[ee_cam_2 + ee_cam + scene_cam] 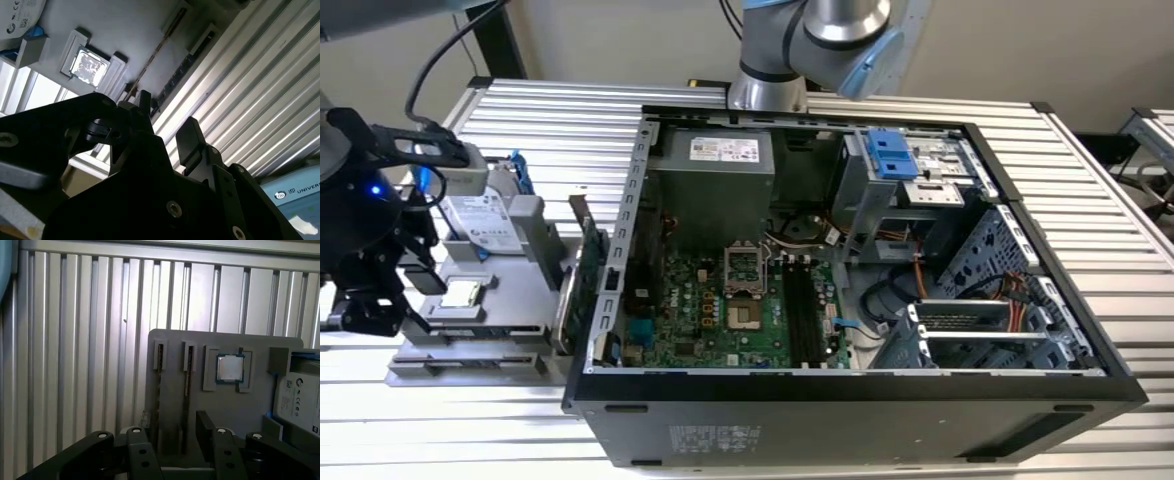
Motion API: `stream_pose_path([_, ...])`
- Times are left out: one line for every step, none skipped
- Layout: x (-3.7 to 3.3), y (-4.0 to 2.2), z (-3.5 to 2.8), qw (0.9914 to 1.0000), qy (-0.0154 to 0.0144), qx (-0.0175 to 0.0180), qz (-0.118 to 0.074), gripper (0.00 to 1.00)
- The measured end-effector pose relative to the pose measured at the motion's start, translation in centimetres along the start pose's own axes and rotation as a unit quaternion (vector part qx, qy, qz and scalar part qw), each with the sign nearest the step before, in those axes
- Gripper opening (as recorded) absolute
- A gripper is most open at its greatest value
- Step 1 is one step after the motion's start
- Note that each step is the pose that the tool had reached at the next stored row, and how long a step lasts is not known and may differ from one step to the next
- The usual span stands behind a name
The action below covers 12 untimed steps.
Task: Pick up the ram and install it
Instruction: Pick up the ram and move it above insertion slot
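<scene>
The claw [170,432] hangs wide and empty over the grey holder [225,410], near the table's [75,340] edge on the exterior view's left. The ram [182,75] stands in a holder slot just beyond it.

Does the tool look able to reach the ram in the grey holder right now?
Probably yes. In the second wrist view the open tool hangs above the grey holder, and the ram, a thin dark stick with a row of chips, sits in its slot with nothing covering it.
</scene>
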State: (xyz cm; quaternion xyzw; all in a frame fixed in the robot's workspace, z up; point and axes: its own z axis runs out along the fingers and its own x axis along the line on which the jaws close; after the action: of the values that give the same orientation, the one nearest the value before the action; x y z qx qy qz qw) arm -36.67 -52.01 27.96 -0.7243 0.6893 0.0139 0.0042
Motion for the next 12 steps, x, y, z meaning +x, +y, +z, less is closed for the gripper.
stream_pose_path([0.05,0.0,0.08,1.0,0.0,0.0,0.0,1.0])
stream_pose_path([0.06,0.01,0.16,1.0,-0.0001,0.0001,0.0,1.0])
stream_pose_path([0.06,0.03,0.23,1.0,0.0,0.0001,0.0,1.0])
stream_pose_path([0.07,0.04,0.32,1.0,0.0,0.0,0.0,1.0])
stream_pose_path([0.07,0.05,0.42,1.0,0.0,0.0,0.0,1.0])
stream_pose_path([0.08,0.06,0.54,1.0,0.0,0.0,0.001,1.0])
stream_pose_path([0.07,0.07,0.64,1.0,0.0001,0.0001,0.002,1.0])
stream_pose_path([0.08,0.07,0.75,1.0,0.0001,0.0001,0.002,1.0])
stream_pose_path([0.08,0.07,0.86,1.0,0.0002,0.0,0.002,1.0])
stream_pose_path([0.09,0.06,0.97,1.0,0.0001,0.0001,0.002,1.0])
stream_pose_path([0.09,0.06,1.1,1.0,0.0002,0.0,0.002,1.0])
stream_pose_path([0.09,0.06,1.23,1.0,0.0001,0.0001,0.002,1.0])
